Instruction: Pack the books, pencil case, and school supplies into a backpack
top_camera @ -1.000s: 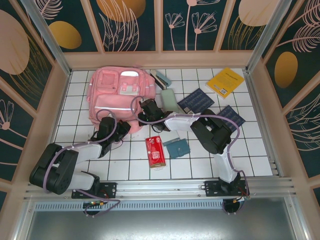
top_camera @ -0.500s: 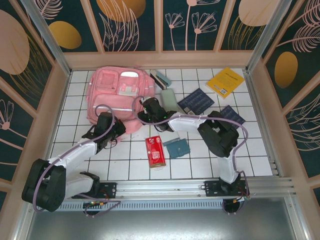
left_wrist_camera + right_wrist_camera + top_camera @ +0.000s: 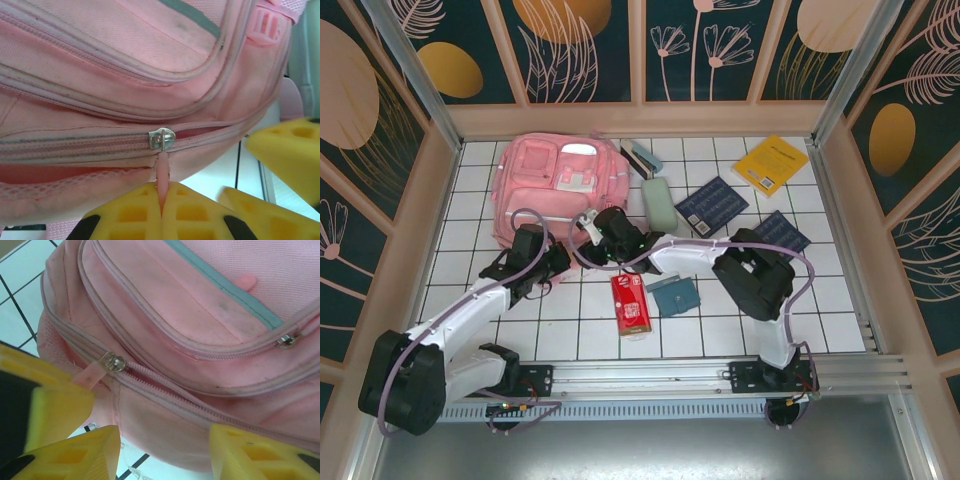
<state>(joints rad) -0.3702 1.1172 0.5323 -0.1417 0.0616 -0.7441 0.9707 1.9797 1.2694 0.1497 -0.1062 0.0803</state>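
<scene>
Slightly closer to its base than a second ago, the left arm (image 3: pixel 470 300) has carried its jaws toward 9 o'clock along the lower hem of the pink backpack (image 3: pixel 545 185). The right arm (image 3: pixel 720 250) has meanwhile eased its jaws up at the bag's 5 o'clock corner and let them part.

The backpack lies flat at 11 o'clock on the tiled bench (image 3: pixel 820 300), front pockets up.

In the left wrist view, the left jaws are pressed together on a pink pull tab (image 3: pixel 162 172) that hangs at 6 o'clock from a silver zip slider (image 3: pixel 161 138). The right jaws stand spread and hold nothing. In the right wrist view, a slider (image 3: pixel 112 361) and its tab sit just at the edge of one yellow finger (image 3: pixel 60 405); whether this is the slider the left arm holds cannot be told.

Everything to be packed is out on the tiles:
- The mint pencil case (image 3: pixel 660 205) lies just at 3 o'clock of the bag.
- The stapler (image 3: pixel 642 158) lies at 12 o'clock.
- The yellow book (image 3: pixel 771 164) lies at 1 o'clock.
- Two navy books (image 3: pixel 712 203) (image 3: pixel 781 232) lie toward 2 and 3 o'clock.
- The red packet (image 3: pixel 631 303) and teal square (image 3: pixel 672 293) lie near 6 o'clock.

The work looks to be at its first step, unzipping the main compartment. The next move probably calls for a steady pull along the zip line, with the right jaws bracing the fabric so the bag does not slide.
</scene>
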